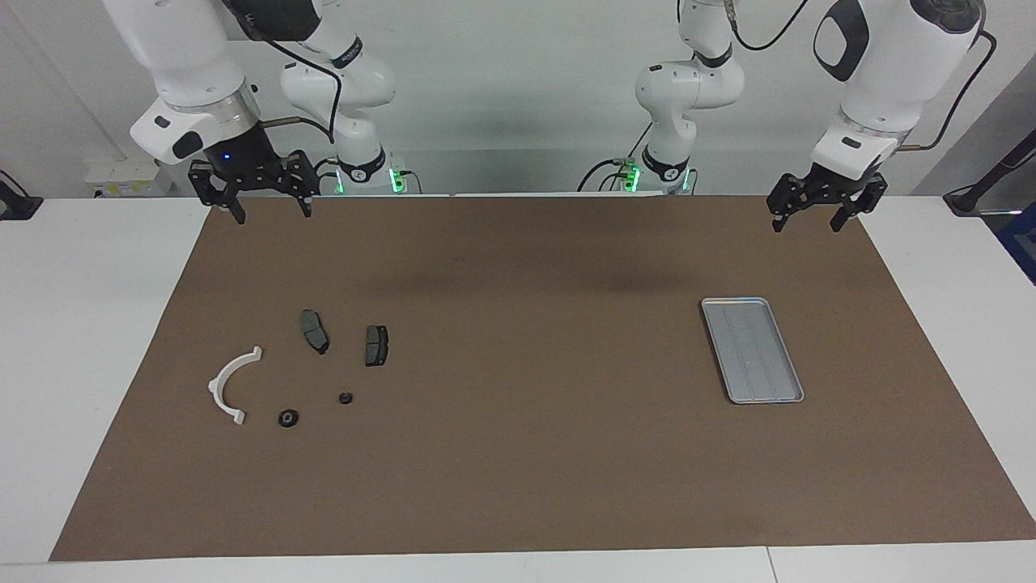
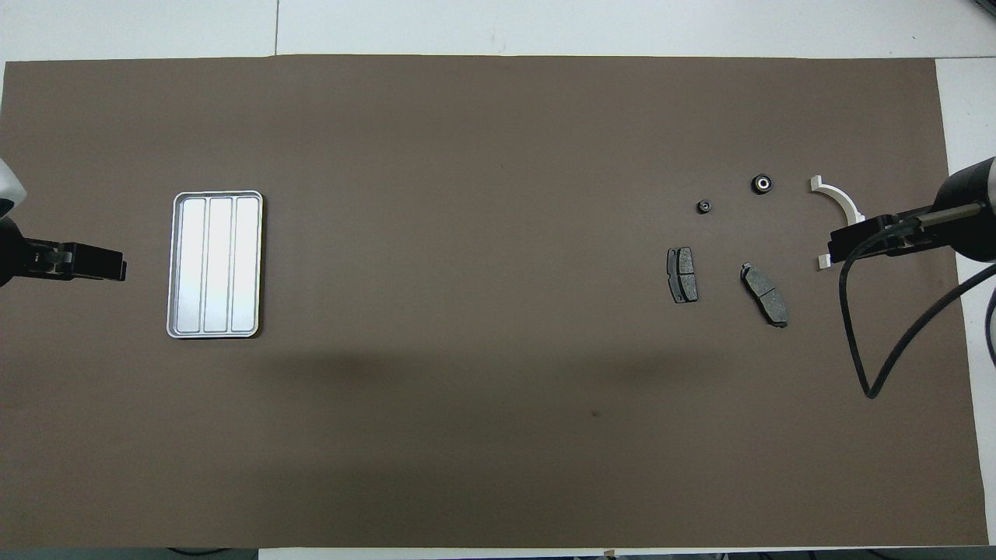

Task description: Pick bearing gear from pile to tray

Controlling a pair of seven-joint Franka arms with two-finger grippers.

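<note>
The pile lies on the brown mat toward the right arm's end. In it are two small black round parts: a larger one with a bright centre [image 1: 288,418] [image 2: 762,184] and a smaller one [image 1: 346,397] [image 2: 703,206]; which is the bearing gear I cannot tell. Beside them lie a white arc piece [image 1: 217,387] [image 2: 844,198] and two dark brake pads [image 1: 314,330] [image 1: 376,345]. The silver tray [image 1: 753,350] [image 2: 215,264] lies empty toward the left arm's end. My right gripper [image 1: 273,212] [image 2: 836,249] hangs open over the mat's right part. My left gripper [image 1: 808,225] [image 2: 117,266] waits open, also raised.
The brown mat [image 1: 518,453] covers most of the white table. In the overhead view the right gripper and its cable [image 2: 864,342] overlap part of the white arc. The brake pads [image 2: 682,274] [image 2: 765,294] lie nearer to the robots than the round parts.
</note>
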